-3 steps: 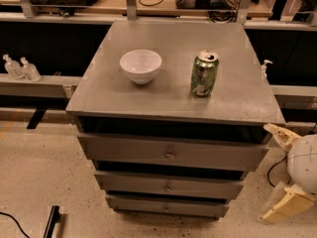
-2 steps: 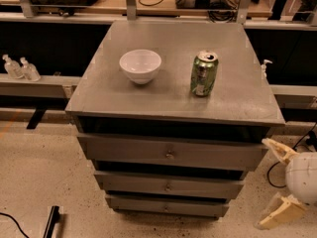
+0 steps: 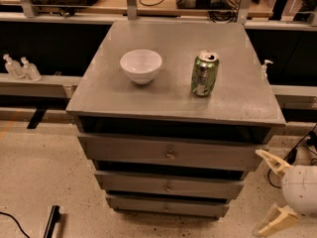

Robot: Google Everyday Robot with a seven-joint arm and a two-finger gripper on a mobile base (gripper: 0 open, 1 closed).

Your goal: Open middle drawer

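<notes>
A grey cabinet has three drawers stacked under its top. The middle drawer (image 3: 168, 184) is a wide grey front with a small round knob (image 3: 168, 187) at its centre. It sits flush between the upper drawer (image 3: 168, 152) and the lowest drawer (image 3: 166, 206). My gripper (image 3: 272, 192) is at the lower right, to the right of the cabinet at the height of the middle drawer. Its two cream fingers (image 3: 270, 161) are spread wide apart and hold nothing. It touches no drawer.
A white bowl (image 3: 141, 66) and a green soda can (image 3: 205, 74) stand on the cabinet top (image 3: 124, 98). Two small clear bottles (image 3: 20, 67) sit on a ledge at the left. Cables lie on the floor at the right and lower left.
My gripper has dropped lower and shifted slightly, still at the cabinet's right side. The drawers, bowl and can have not moved.
</notes>
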